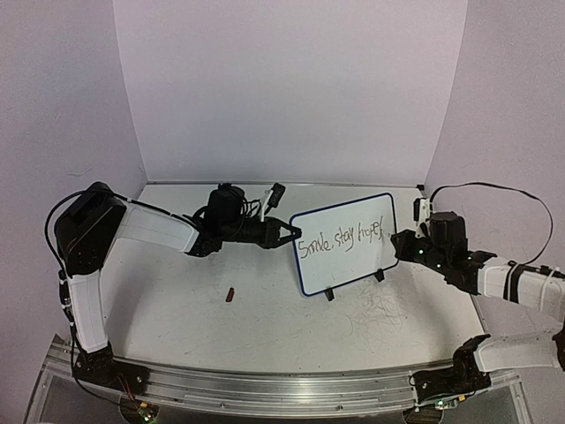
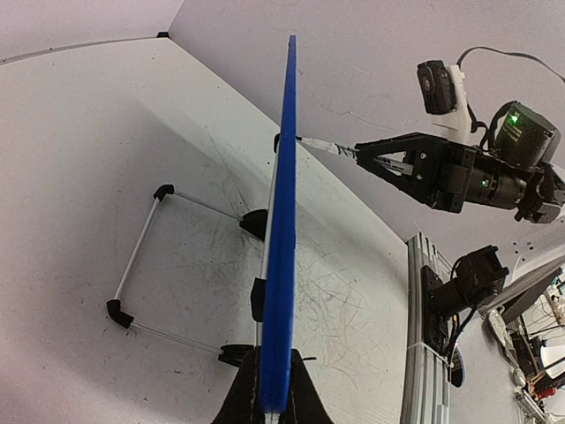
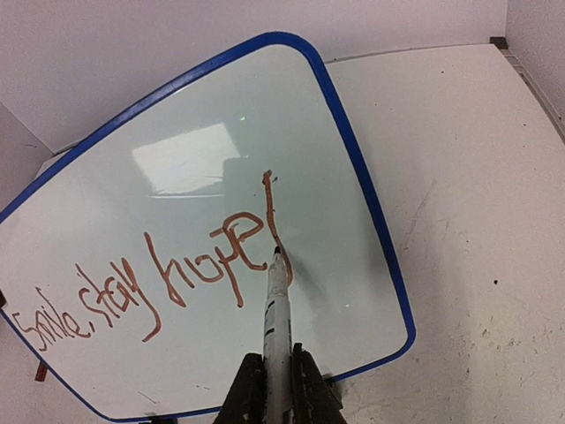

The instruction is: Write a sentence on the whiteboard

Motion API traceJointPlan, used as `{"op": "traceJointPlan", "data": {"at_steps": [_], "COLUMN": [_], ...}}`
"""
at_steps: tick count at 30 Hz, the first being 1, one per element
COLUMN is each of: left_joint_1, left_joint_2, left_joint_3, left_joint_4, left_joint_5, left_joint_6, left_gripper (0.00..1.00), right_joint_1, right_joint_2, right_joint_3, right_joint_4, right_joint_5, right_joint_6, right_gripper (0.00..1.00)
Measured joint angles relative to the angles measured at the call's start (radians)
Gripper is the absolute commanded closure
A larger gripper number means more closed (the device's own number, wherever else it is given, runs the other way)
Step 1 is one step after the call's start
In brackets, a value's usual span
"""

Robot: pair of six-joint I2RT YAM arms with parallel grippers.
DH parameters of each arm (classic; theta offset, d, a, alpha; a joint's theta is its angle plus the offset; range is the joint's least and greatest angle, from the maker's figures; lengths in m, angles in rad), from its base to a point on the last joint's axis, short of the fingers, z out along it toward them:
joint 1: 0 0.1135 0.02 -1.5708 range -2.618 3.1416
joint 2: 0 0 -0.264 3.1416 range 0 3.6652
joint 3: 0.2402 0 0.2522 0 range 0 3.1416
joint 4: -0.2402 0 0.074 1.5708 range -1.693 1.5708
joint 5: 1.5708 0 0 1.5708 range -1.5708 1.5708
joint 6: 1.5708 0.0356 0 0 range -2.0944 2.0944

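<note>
At table [image 1: 177, 309] centre: whiteboard [image 1: 344, 243], thin, stiff, probably light, tippy on wire stand [image 2: 141, 256]. Left gripper [image 2: 274, 402] pinches frame edge, the soundest hold; right gripper [image 3: 275, 367] clamps marker [image 3: 276, 305], tip at sentence [image 3: 150, 283].

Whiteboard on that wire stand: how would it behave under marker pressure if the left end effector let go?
Probably tippy: the whiteboard stands near upright on a thin wire stand, so the marker pressing its face could push it backward. Likely light and stiff: thin panel, edge looks straight. The left end effector, clamped on its edge, seems to steady it.
</note>
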Motion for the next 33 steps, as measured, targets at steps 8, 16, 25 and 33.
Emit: {"op": "traceJointPlan", "data": {"at_steps": [8,16,25,33], "left_joint_1": [0.000,0.000,0.000,0.000], "left_joint_2": [0.000,0.000,0.000,0.000], "left_joint_3": [0.000,0.000,0.000,0.000], "left_joint_4": [0.000,0.000,0.000,0.000], "left_joint_5": [0.000,0.000,0.000,0.000], "left_joint_6": [0.000,0.000,-0.001,-0.002], "left_gripper": [1.00,1.00,1.00,1.00], "right_joint_1": [0.000,0.000,0.000,0.000], "right_joint_2": [-0.006,0.013,0.035,0.048], "right_joint_3": [-0.002,-0.002,-0.002,-0.002], "right_joint_4": [-0.010,0.027,0.044,0.057], "right_joint_5": [-0.013,-0.023,-0.023,0.006], "right_joint_6": [-0.022,-0.030,-0.041,-0.037], "right_gripper": [1.00,1.00,1.00,1.00]}}
